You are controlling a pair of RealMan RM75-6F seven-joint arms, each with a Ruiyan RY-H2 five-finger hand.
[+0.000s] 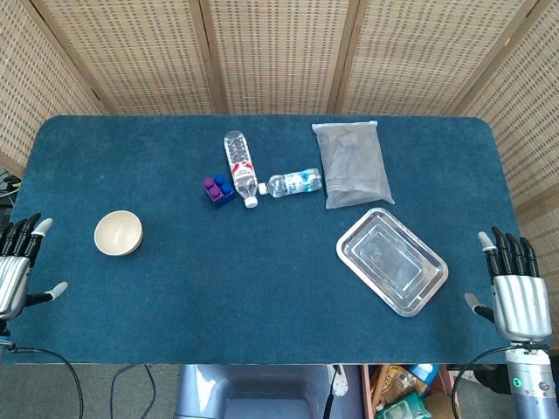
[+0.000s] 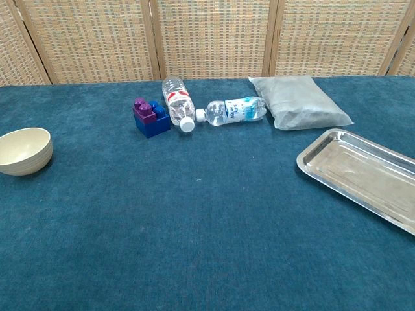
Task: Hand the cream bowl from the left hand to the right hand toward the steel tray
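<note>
The cream bowl (image 1: 118,233) (image 2: 24,151) stands upright on the blue table at the left side. The steel tray (image 1: 392,261) (image 2: 363,176) lies empty at the right, turned at an angle. My left hand (image 1: 16,266) hovers at the table's left edge, fingers spread and holding nothing, a short way left of the bowl. My right hand (image 1: 515,292) is at the right edge, fingers apart and empty, just right of the tray. Neither hand shows in the chest view.
Two plastic bottles (image 1: 242,167) (image 1: 293,183) lie on their sides at the table's far middle beside a blue and purple block (image 1: 218,190). A grey bag (image 1: 351,162) lies behind the tray. A wicker screen stands behind the table.
</note>
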